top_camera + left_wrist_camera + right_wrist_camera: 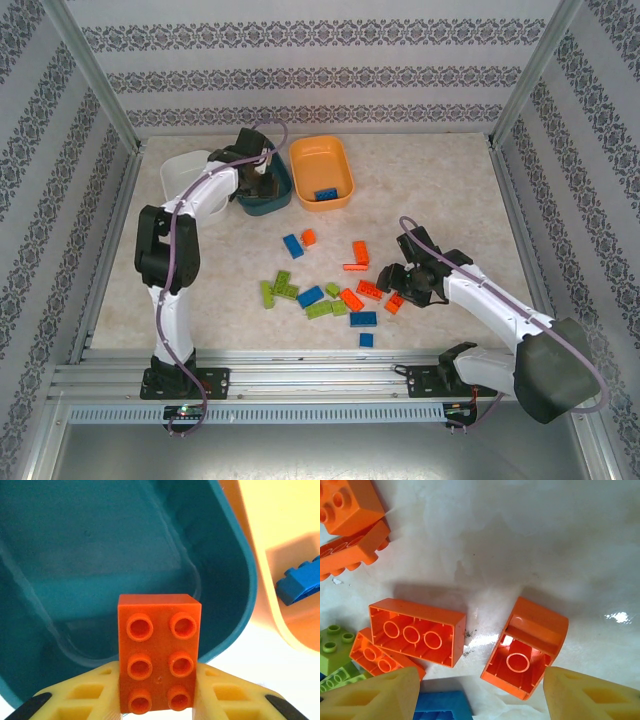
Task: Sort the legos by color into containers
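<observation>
The left fingers (80, 697) gripped 1 orange brick (160, 655) above the dark teal tub (100, 555). The orange tub (315, 163) contained 1 blue brick (326, 193). The white tub (180, 170) was partly hidden and its contents could not be told. The right fingers (375, 695) stood wide above loose legos (330, 295) on the tabletop (450, 200).
</observation>
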